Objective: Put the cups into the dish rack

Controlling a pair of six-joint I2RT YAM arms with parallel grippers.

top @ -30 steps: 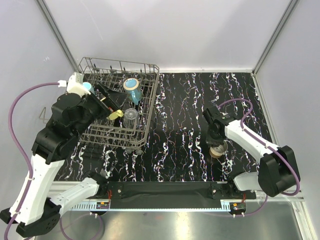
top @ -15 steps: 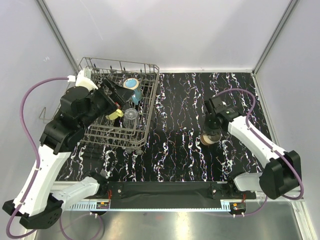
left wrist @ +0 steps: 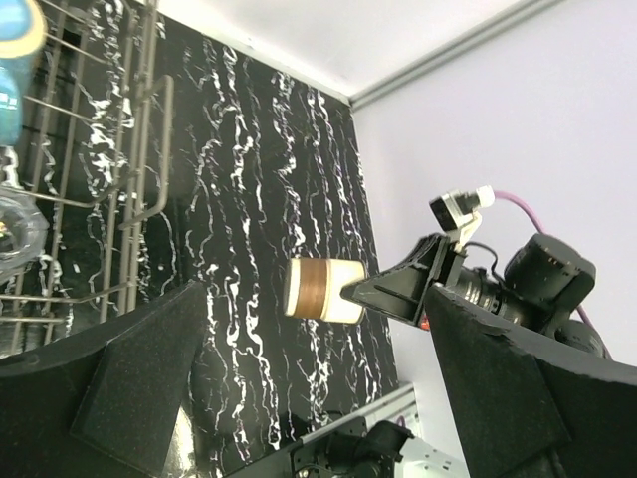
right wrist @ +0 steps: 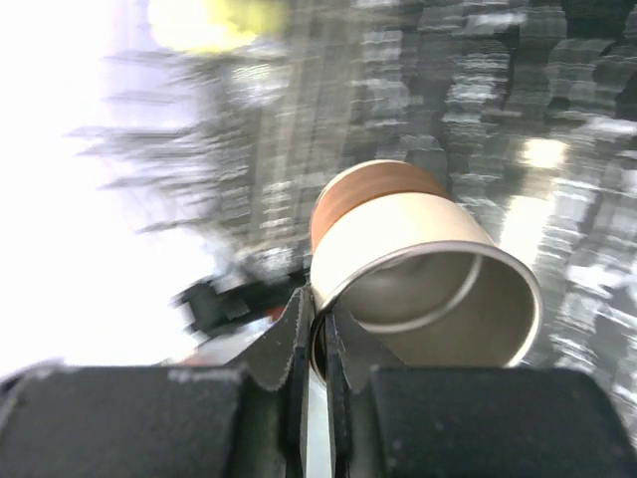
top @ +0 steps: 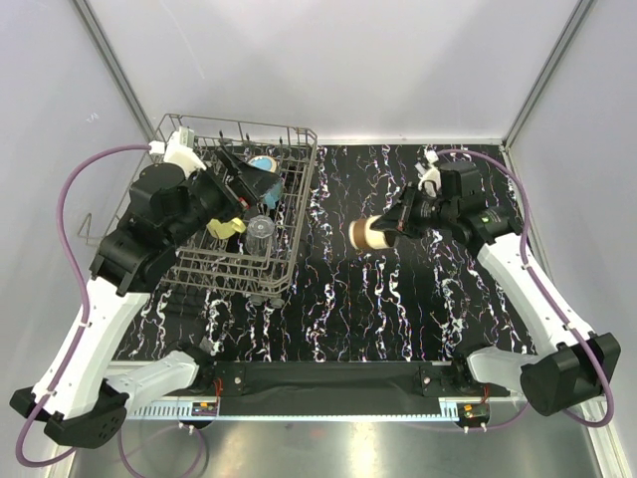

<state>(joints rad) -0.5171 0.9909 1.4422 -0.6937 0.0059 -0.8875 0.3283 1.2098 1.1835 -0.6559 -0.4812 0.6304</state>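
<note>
My right gripper (top: 398, 221) is shut on the rim of a cream cup with a brown band and a shiny metal inside (top: 370, 232). It holds the cup on its side above the table, right of the dish rack (top: 304, 189). The right wrist view shows the fingertips (right wrist: 299, 334) pinching the cup's wall (right wrist: 418, 259). In the rack stand a blue mug (top: 264, 167) and a clear glass tumbler (top: 260, 232). My left gripper (top: 235, 187) hovers over the rack, open and empty. Its wrist view (left wrist: 318, 398) shows the held cup (left wrist: 320, 290).
A small yellow object (top: 225, 227) lies in the rack beside the tumbler. The black marbled table (top: 398, 309) is walled in white on three sides. The arm bases and a black rail (top: 318, 376) run along the near edge.
My right gripper lifted the cup off the table at the right, carried it up and left toward the rack, and turned it on its side. My left arm shifted slightly over the rack.
</note>
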